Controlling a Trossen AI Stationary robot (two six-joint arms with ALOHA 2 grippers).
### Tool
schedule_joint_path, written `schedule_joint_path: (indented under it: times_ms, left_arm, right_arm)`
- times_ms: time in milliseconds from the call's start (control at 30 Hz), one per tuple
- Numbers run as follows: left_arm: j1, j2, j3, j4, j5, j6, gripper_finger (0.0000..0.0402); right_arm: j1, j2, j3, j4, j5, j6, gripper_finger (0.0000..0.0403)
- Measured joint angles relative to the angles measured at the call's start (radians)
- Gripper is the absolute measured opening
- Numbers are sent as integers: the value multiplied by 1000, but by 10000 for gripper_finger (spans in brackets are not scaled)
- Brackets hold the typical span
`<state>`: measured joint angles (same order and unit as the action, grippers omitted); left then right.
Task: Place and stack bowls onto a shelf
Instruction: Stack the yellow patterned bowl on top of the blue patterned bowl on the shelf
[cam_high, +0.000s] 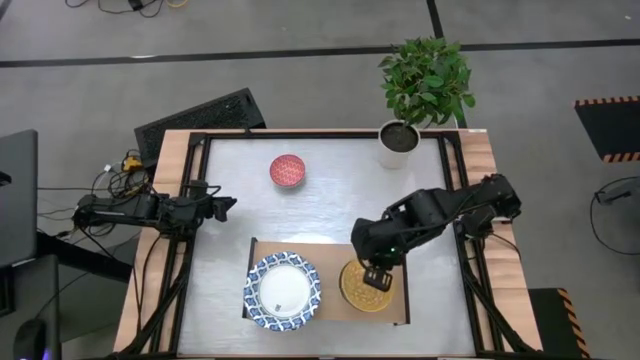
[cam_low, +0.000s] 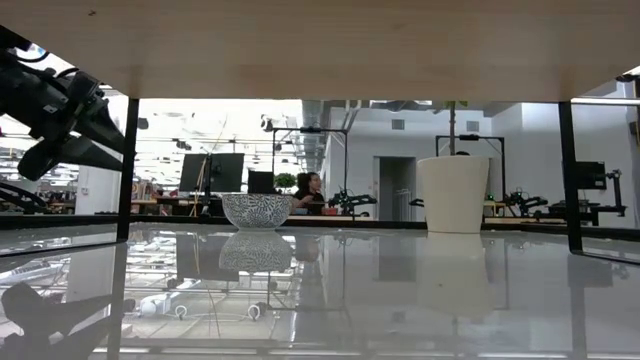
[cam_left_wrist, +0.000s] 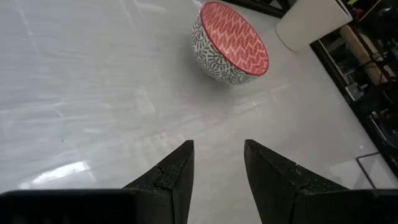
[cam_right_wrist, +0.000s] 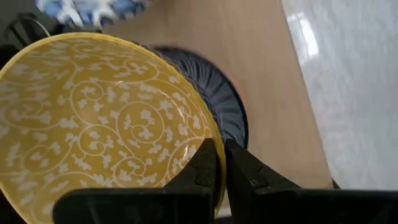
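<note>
My right gripper (cam_high: 375, 278) is shut on the yellow bowl (cam_high: 362, 286) over the right part of the shelf (cam_high: 330, 255). The right wrist view shows a dark blue-grey bowl (cam_right_wrist: 217, 93) under the yellow one, with an orange edge (cam_right_wrist: 239, 94) beneath it. A large blue-and-white bowl (cam_high: 283, 291) stands on the shelf's left part. The pink-red bowl (cam_high: 288, 170) stands on its base on the table, far of the shelf. My left gripper (cam_high: 225, 207) is open at the table's left edge, pointing at the pink-red bowl (cam_left_wrist: 230, 43). My right gripper (cam_right_wrist: 222, 149) pinches the yellow bowl's rim (cam_right_wrist: 208, 134), one finger inside the bowl and the other finger (cam_right_wrist: 249, 169) outside. It comes from above. The bowl sits over the dark blue-grey bowl; I cannot tell whether it rests in it.
A white plant pot (cam_high: 398, 140) with a green plant stands at the table's far right corner. In the low view the shelf board (cam_low: 320, 50) spans overhead on black end frames (cam_low: 130, 170). Bare table lies between the pink-red bowl and the shelf.
</note>
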<state>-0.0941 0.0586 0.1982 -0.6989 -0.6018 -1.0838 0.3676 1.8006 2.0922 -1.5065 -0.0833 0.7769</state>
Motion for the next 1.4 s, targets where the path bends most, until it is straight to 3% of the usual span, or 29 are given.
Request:
schedule_joint_path:
  times_ms: [633,1400]
  left_arm:
    - [0,0,0,-2,-11,-35,128]
    - [0,0,0,-5,-50,-43,128]
  right_arm:
    - [-37,-1,0,-16,40,-191,35]
    - [-36,2,0,5,33,-220,35]
